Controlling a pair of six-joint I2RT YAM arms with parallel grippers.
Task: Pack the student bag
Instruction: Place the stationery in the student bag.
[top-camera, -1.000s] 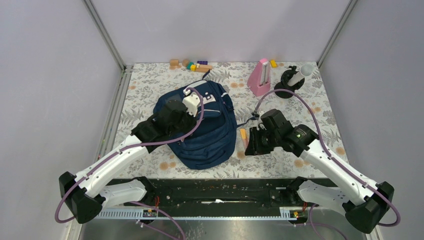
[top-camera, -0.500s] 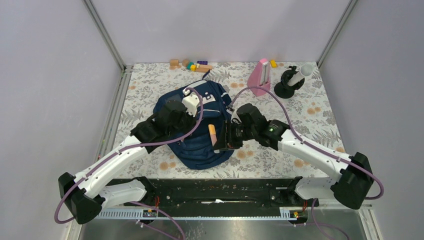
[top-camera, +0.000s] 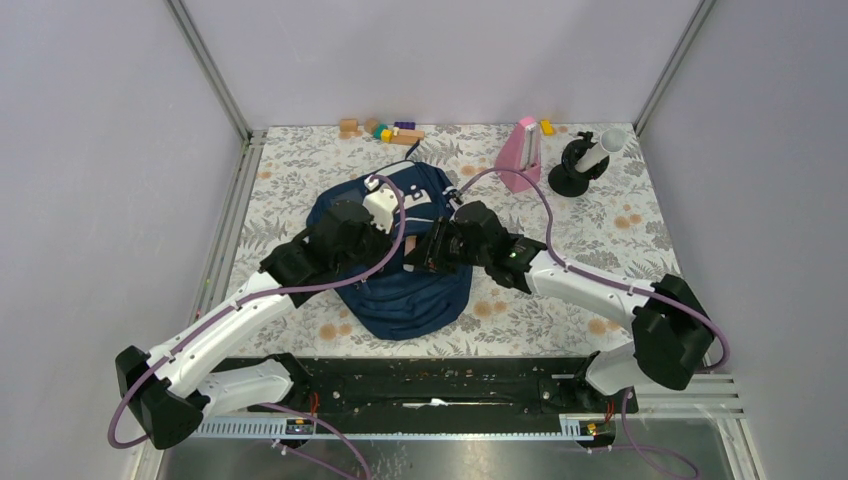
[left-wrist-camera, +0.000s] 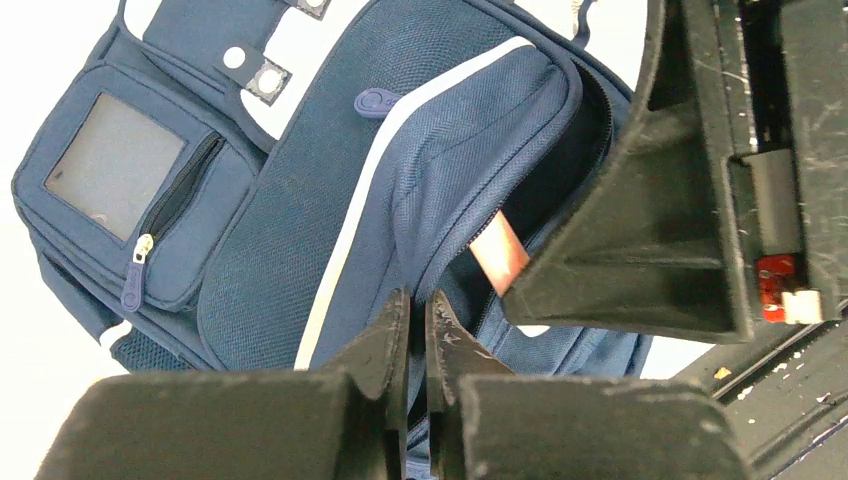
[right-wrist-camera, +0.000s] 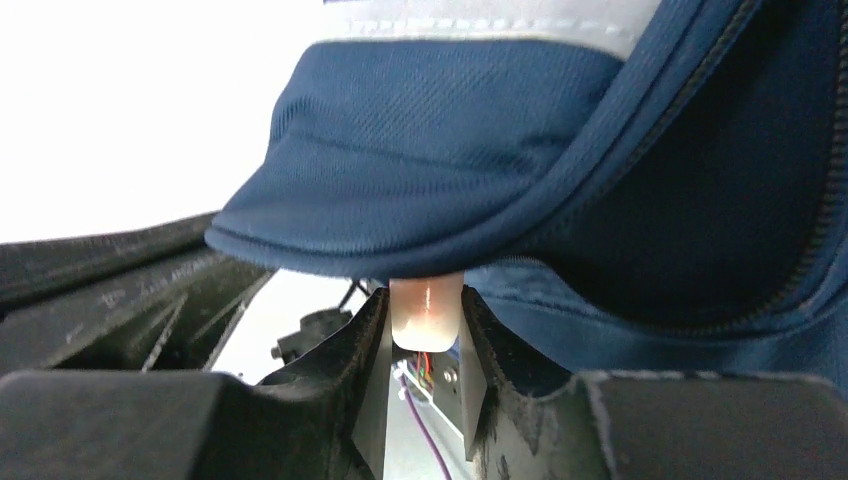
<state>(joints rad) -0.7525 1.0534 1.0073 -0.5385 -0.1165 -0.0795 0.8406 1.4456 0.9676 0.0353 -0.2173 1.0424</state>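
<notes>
Student bag (top-camera: 405, 295) flat on the flowered bench (top-camera: 610, 230), left of centre, top end toward the far side, front pocket (left-wrist-camera: 150, 220) with its pale grey patch (left-wrist-camera: 115, 165) facing up. Thin white stripes along the navy panels. Left hand (left-wrist-camera: 417, 318) in from the near left, fingers pressed together on a fold of navy fabric at the lip of the main opening; lip raised, zip undone, dark gap beneath. Right hand (right-wrist-camera: 424, 325) stretched across from the right, narrow, clamped on a peach-coloured stick (right-wrist-camera: 425, 300). Near end of the stick between the fingers, far end tucked under the raised lip at the mouth of the bag. Both hands over the middle of the bag, right just beside left. Along the far edge of the bench: cluster of small coloured blocks (top-camera: 385, 130) left of centre, just beyond the bag's top end; pink wedge-shaped object (top-camera: 520, 155) upright further right; small yellow block (top-camera: 546, 127) just behind it; black stand (top-camera: 575, 175) with a white rounded top near the far right corner. Bag interior beyond the stick too dark to tell.
</notes>
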